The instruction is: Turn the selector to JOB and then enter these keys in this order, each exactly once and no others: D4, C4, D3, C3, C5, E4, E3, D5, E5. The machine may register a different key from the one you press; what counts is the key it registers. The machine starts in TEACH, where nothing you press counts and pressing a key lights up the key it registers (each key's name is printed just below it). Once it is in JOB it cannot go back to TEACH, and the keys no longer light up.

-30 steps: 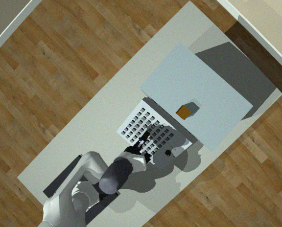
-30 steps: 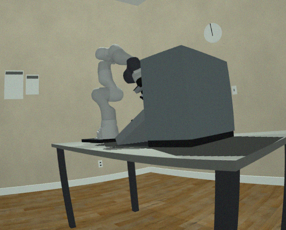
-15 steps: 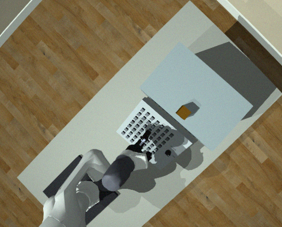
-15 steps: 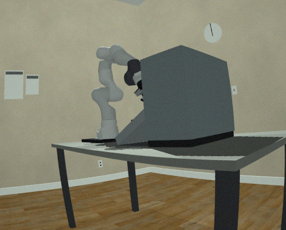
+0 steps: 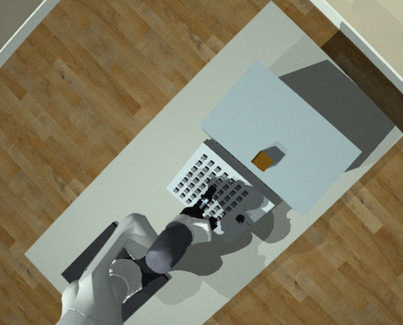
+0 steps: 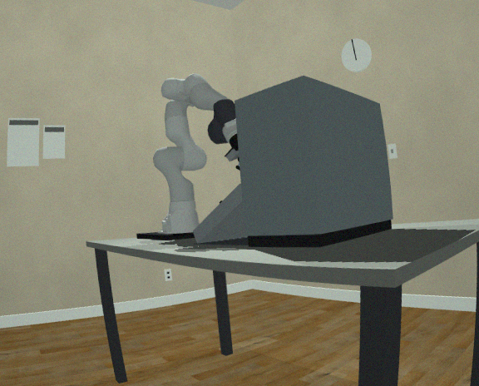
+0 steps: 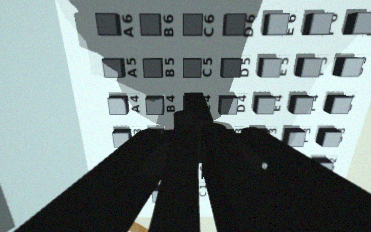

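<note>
1. The machine (image 5: 283, 129) stands on the pale worktop (image 5: 132, 168), a boxy grey housing with a flat light top and a small orange block (image 5: 262, 160) set on that top.
2. Its sloped keypad panel (image 5: 189, 164) faces the arm, white, carrying rows of small square grey keys.
3. In the wrist view each key has its name printed beside it, letter and number, such as A5 (image 7: 114, 67), B5 (image 7: 153, 67), C5 (image 7: 192, 67) and D5 (image 7: 231, 67).
4. A dark round selector knob (image 5: 240, 219) sits at the right near corner of the panel, in shadow; its setting cannot be read.
5. The hand (image 7: 195, 102) has its black fingers pressed together, with nothing between them.
6. Its tip lies over the C4 position, between B4 (image 7: 154, 104) and D4 (image 7: 227, 104); the key there is hidden, so contact cannot be told.
7. The arm's shadow darkens the left columns of keys, while the columns to the right are lit.
8. From the exterior view the housing hides the keys and part of the hand.
</note>
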